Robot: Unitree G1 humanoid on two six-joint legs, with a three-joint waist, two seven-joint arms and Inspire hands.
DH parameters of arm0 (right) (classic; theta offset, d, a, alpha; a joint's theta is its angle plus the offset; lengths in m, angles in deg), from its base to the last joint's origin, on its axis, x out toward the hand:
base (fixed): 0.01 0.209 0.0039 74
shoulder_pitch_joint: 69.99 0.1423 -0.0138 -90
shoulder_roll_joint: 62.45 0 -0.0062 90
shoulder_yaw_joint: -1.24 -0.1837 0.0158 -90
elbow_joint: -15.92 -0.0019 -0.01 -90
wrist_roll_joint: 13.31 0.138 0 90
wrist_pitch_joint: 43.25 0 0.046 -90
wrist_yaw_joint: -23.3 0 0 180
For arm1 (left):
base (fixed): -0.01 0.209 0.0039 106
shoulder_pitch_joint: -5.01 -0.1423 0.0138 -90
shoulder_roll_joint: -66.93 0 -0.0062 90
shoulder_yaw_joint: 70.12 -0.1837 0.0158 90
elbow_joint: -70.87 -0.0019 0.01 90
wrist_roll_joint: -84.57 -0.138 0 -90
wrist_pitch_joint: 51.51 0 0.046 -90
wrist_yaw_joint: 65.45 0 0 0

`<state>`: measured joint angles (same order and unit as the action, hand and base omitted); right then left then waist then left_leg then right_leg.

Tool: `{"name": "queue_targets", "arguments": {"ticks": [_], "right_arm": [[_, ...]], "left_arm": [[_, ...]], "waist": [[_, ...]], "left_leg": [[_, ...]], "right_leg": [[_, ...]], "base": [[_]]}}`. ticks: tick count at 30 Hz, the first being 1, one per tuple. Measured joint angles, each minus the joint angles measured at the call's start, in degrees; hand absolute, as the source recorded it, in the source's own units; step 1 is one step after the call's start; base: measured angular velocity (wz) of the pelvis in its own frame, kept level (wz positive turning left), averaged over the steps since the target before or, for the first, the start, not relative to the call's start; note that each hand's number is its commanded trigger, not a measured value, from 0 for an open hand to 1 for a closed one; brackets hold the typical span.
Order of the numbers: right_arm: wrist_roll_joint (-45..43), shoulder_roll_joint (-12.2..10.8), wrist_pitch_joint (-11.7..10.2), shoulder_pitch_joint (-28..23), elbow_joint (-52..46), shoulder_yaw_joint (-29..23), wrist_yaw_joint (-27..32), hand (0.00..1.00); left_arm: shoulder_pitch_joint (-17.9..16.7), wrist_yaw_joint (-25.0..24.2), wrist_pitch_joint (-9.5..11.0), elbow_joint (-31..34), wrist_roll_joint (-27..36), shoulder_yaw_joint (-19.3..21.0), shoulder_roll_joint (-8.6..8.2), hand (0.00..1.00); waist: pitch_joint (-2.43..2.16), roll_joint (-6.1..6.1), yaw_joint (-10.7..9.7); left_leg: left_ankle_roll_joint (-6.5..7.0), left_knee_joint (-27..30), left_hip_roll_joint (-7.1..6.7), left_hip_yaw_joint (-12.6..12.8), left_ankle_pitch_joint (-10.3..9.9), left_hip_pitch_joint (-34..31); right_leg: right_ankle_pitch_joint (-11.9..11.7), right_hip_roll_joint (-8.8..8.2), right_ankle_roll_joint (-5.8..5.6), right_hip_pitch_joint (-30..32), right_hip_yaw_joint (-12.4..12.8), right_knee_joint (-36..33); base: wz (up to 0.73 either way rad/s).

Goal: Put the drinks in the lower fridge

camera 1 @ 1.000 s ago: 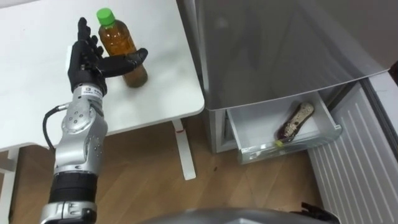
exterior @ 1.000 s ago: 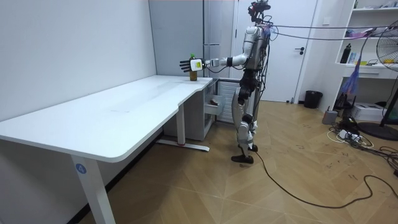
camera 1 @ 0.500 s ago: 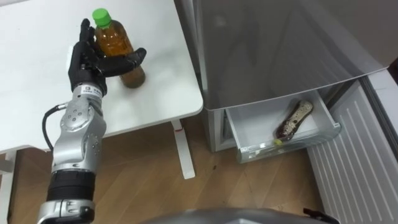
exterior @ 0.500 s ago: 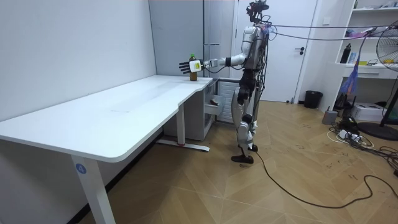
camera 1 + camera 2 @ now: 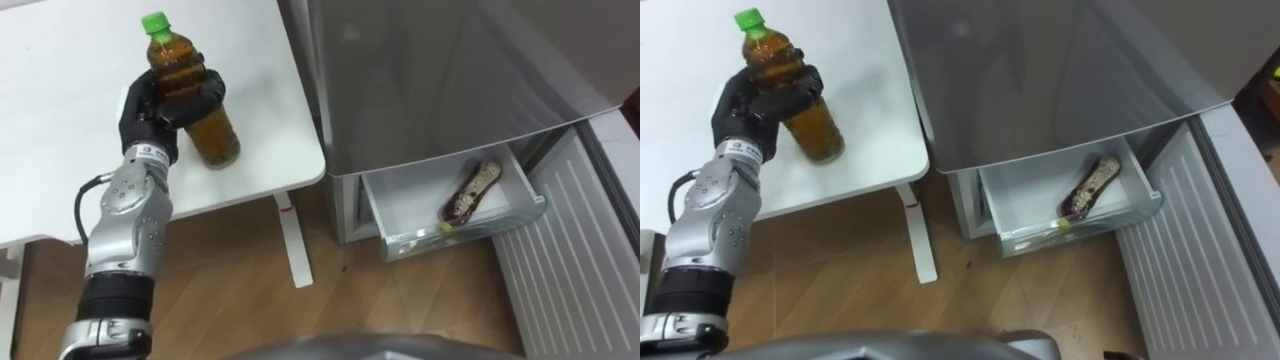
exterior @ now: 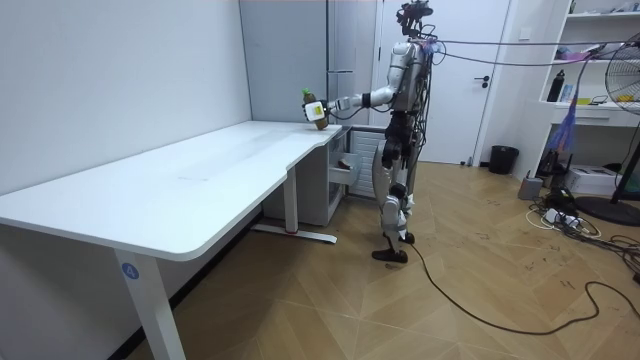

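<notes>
A clear bottle of brown drink (image 5: 200,120) with a green cap is at the near right corner of the white table (image 5: 60,120). My left hand (image 5: 160,100) has its fingers and thumb curled round the bottle's upper half. The bottle leans, cap toward the far left, and I cannot tell if its base touches the tabletop. In the right eye view the bottle (image 5: 810,125) and left hand (image 5: 755,105) look the same. In the room view I stand at the table's end by the fridge, left arm stretched out with the bottle (image 6: 314,108).
A grey fridge (image 5: 440,70) stands right of the table. Its lower drawer (image 5: 410,215) is pulled out and holds a dark and pale packet (image 5: 470,192). The open white door (image 5: 570,240) is at the lower right. Wooden floor lies below.
The left hand's fingers have shut round the bottle. The bottle has tipped and come slightly nearer and to the right.
</notes>
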<state>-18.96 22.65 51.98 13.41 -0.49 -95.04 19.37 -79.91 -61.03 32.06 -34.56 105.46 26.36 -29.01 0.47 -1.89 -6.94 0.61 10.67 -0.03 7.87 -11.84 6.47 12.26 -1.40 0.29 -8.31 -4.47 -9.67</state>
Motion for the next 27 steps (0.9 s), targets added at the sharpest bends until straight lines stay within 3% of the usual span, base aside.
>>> {"name": "queue_targets", "arguments": {"ticks": [10,13,15,20,27], "right_arm": [[-3.51,-0.03,1.92,0.28,0.19,0.57,-0.51,0.0],[-3.53,-0.11,2.4,0.33,0.24,0.65,-0.99,0.0],[-3.54,-0.29,2.41,0.34,0.25,0.67,-1.03,0.0],[-3.24,-0.36,3.24,-0.1,0.04,2.44,-1.04,0.0],[-3.99,-0.85,4.53,-0.21,0.01,2.85,-2.33,0.0]], "left_arm": [[0.01,0.03,-0.48,-0.04,-0.39,0.01,0.18,0.98],[0.01,0.02,-0.73,0.95,-0.9,0.0,0.18,0.97],[0.01,0.13,-0.97,2.25,-1.38,-0.01,0.18,0.96],[0.0,0.43,-1.83,7.37,-1.41,-0.91,0.17,0.95],[-1.27,-1.38,-2.35,14.82,-3.09,-2.62,0.05,0.93]], "waist": [[0.02,0.05,-0.52],[0.13,0.57,-0.56],[0.24,1.11,-0.5],[-0.29,2.32,-0.19],[-0.28,2.19,0.81]], "left_leg": [[0.0,0.08,0.02,0.03,0.0,-0.01],[0.0,0.08,0.02,0.07,0.0,-0.01],[0.0,0.08,0.04,0.07,0.0,-0.05],[0.0,0.08,0.05,0.03,0.0,-0.27],[0.0,0.07,0.12,-0.16,0.0,-0.1]], "right_leg": [[0.02,0.06,-0.01,0.13,0.66,-0.11],[0.02,0.1,0.0,0.15,0.9,-0.12],[0.01,0.14,0.0,0.15,0.93,-0.11],[-0.02,0.09,0.02,0.27,0.5,-0.06],[-0.04,-0.01,0.03,0.06,-0.42,-0.12]], "base": [[0.0],[0.0],[0.0],[0.0],[0.02]]}}
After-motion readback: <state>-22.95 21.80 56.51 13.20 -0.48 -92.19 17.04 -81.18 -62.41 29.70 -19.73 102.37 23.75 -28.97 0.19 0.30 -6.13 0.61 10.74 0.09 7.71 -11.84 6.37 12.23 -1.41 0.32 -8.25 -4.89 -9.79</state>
